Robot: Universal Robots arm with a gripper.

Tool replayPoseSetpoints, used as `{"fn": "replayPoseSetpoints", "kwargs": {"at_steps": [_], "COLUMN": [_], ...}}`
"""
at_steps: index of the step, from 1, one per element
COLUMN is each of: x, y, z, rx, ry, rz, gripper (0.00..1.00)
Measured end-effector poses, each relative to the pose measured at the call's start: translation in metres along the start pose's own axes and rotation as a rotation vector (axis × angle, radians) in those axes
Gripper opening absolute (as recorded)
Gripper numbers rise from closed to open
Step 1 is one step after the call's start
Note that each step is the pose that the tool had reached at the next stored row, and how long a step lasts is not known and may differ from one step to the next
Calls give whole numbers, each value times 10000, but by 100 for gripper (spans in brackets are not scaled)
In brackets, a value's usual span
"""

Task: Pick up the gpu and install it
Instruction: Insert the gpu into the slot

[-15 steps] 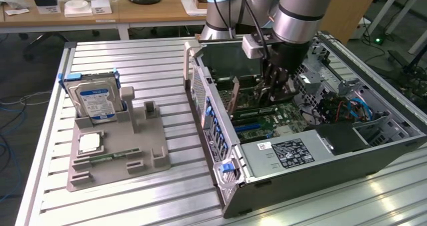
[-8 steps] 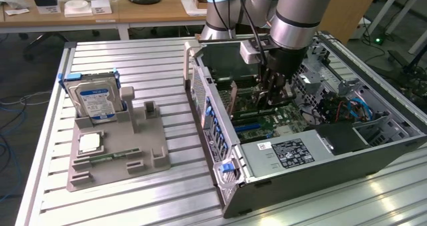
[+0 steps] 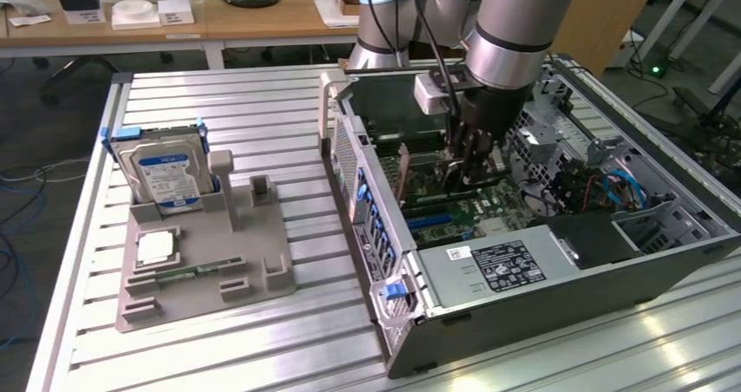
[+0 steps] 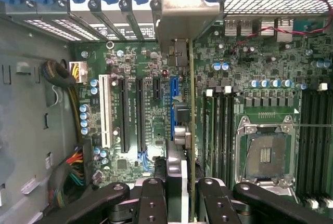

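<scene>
My pincer point(image 4: 178, 195) grips the gpu point(image 4: 183, 125) edge-on over the blue slot point(image 4: 174, 86) in the motherboard point(image 4: 135, 68). Risk: slight tilt, edge misses slot, bracket point(image 4: 183, 13) snags the case point(image 3: 383, 236).

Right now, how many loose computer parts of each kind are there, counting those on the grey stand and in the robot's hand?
Hard drive: 1
Processor chip: 1
Memory stick: 1
gpu, gripped in the hand inside the case: 1
Total: 4
</scene>
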State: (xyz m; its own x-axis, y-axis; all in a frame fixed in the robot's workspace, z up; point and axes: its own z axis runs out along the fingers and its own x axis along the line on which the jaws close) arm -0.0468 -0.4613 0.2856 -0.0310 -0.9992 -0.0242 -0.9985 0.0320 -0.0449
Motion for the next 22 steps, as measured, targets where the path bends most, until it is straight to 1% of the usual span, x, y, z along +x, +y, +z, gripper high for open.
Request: {"fn": "replayPoseSetpoints", "kwargs": {"at_steps": [2,6,13,14,16,17,20,22], "x": [13,15,7,1,-18,-18,-18,-25], "y": [5,58,80,83,85,85,86,116], "z": [26,84,211,225,246,248,248,256], "rx": [0,-1,-2,-1,5,4,5,5], "ry": [-5,-4,-3,26,162,172,175,172], "rz": [3,-3,-7,-8,-15,-15,-16,-15], "gripper": [28,28,28,28,28,28,28,28]}}
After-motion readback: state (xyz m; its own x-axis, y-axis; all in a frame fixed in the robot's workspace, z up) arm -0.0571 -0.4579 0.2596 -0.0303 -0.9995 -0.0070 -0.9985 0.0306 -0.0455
